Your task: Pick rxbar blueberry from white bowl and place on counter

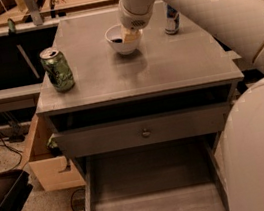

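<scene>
Green can (57,69) sits front-left of the white bowl (121,48) on the table (165,66), well apart, not in the way. In the bowl: rxbar blueberry (116,40), only a dark sliver showing, end effector (131,35) dipped in at the bowl's right side, shut, can't tell if holding. Expect the bar to be light, crinkly and slick, so pinch across the flat faces mid-length. Blue-white can (171,19) behind-right of the bowl, near; clear it on lift-out.

Seemingly high, above claw (130,36) at bowl (111,39)
</scene>
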You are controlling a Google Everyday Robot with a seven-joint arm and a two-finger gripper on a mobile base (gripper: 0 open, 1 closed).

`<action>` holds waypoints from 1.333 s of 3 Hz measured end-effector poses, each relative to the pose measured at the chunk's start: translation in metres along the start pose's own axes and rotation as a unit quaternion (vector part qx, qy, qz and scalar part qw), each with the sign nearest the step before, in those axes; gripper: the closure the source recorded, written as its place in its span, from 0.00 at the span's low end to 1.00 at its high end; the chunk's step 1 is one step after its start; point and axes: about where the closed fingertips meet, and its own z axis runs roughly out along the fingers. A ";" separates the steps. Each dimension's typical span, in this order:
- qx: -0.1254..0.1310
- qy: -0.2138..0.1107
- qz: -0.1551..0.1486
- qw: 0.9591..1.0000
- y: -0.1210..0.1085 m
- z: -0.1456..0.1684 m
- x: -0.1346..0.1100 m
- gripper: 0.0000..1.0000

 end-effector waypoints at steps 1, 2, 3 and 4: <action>-0.005 -0.005 -0.007 1.000 0.005 0.004 -0.005 1.00; -0.003 -0.005 -0.010 1.000 0.003 0.003 -0.005 1.00; 0.006 0.000 -0.021 1.000 -0.008 -0.003 -0.005 1.00; 0.016 0.009 -0.041 0.999 -0.029 -0.011 -0.003 1.00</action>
